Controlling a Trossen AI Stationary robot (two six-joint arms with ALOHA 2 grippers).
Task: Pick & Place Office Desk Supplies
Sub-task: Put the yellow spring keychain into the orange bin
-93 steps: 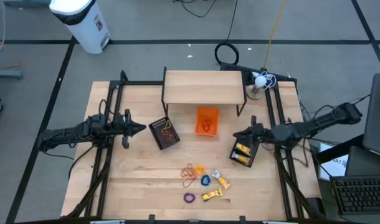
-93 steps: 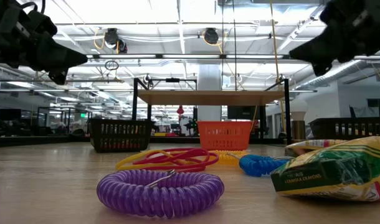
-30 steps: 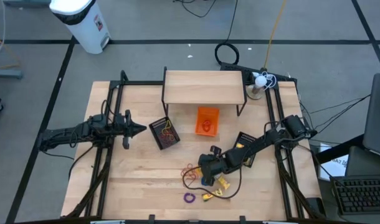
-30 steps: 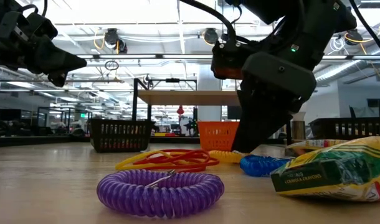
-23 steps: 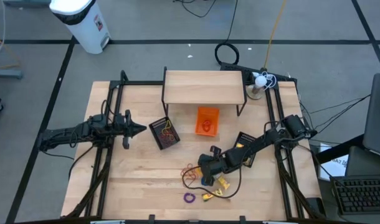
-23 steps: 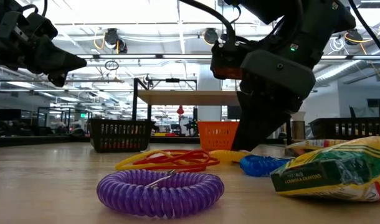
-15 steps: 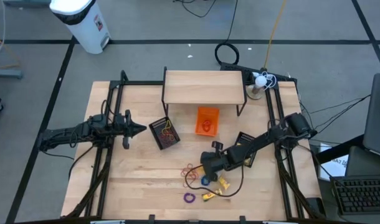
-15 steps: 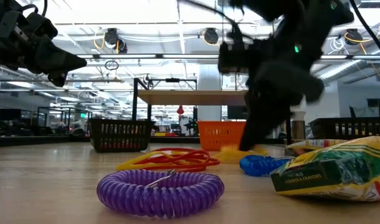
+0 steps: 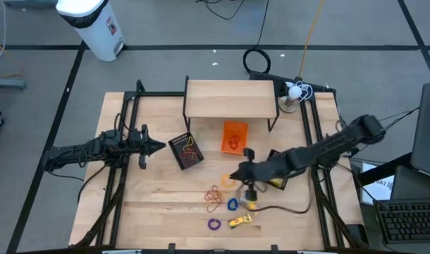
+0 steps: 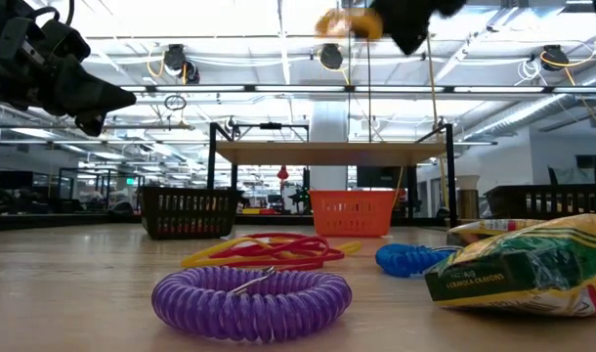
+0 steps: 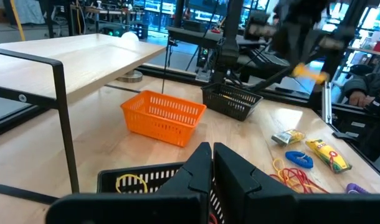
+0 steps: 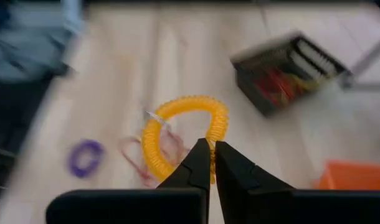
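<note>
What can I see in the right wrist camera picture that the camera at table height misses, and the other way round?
Only the right wrist view shows the rubber bands inside the black basket. Only the low view shows the blue coil ring and the crayon pack lying on the table, and the left gripper hanging high. Both show the right gripper shut on the yellow coil ring, the purple coil ring, the orange basket and the loose rubber bands.

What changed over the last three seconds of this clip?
The right gripper came down to the loose pile, shut on the yellow coil ring and lifted it clear of the table toward the baskets. The left gripper, purple ring and blue ring stayed put.
</note>
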